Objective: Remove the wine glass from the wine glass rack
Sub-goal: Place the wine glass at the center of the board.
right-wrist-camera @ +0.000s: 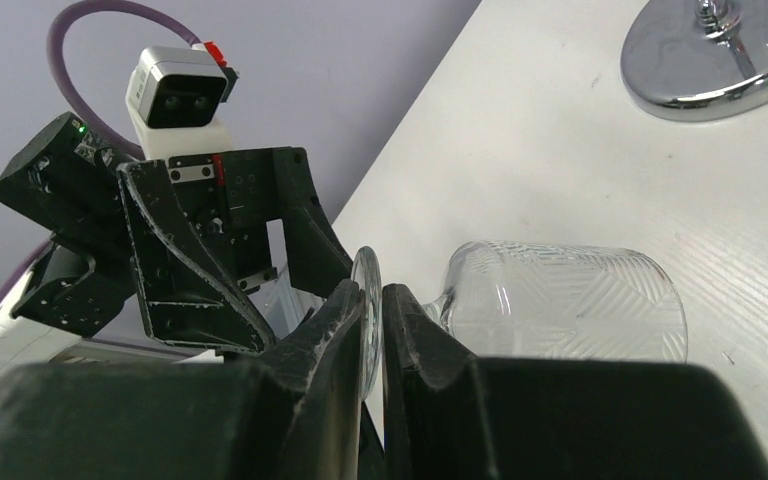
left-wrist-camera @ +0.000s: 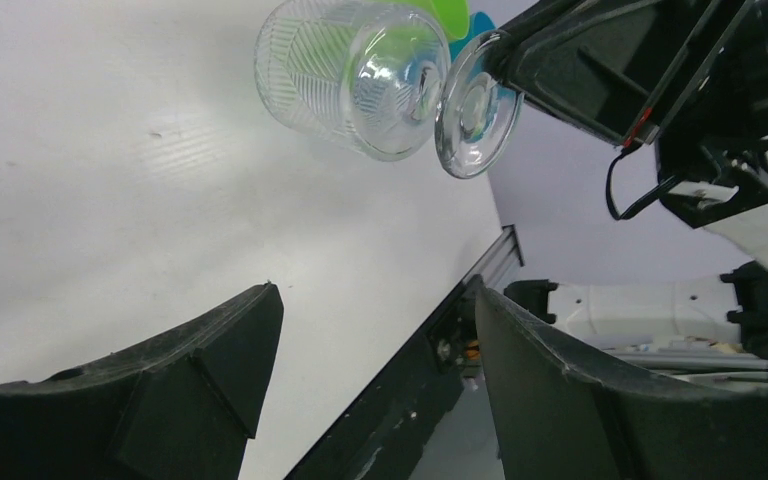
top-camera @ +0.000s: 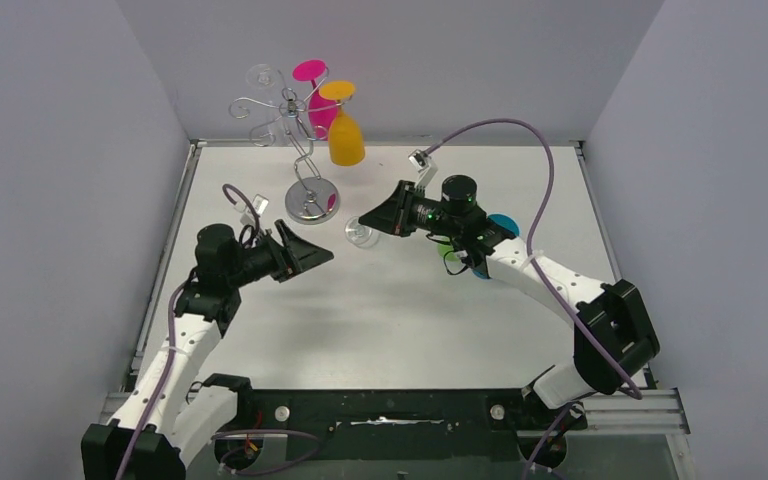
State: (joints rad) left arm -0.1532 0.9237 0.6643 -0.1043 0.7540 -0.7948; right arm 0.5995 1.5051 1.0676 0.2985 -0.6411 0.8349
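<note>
- while the right gripper (top-camera: 365, 222) is clenched on the thin foot (right-wrist-camera: 365, 272) of the clear wine glass (top-camera: 362, 237), is that glass off the wine glass rack (top-camera: 298, 130)?
- yes. the glass is held upside down by the right fingertips, with the bowl pointing down. i can't tell whether the bowl touches the table (top-camera: 410, 320). the rack stands well beyond the gripper, apart from the glass. its round base (right-wrist-camera: 705, 70) shows past the bowl in the right wrist view.
- and the left gripper (top-camera: 315, 252)?
- released. the jaws are spread wide with nothing between them. it faces the right gripper, and in its own view the glass sits ahead of and above its fingertips, near but not touching.
- so which step is this?
- i'd judge the lift-off done for this glass and a handover to the left gripper likely next. a pink glass (top-camera: 315, 95) and a yellow glass (top-camera: 345, 138) hang on the rack, far ahead of both grippers.
- what does the next move call for?
- as i read it, the left gripper should have hold of the glass before the right jaws let go. the glass could drop or tip once freed, so the release wants to wait. the left gripper could take the bowl, but it would have to close in gently so as not to knock it.
</note>
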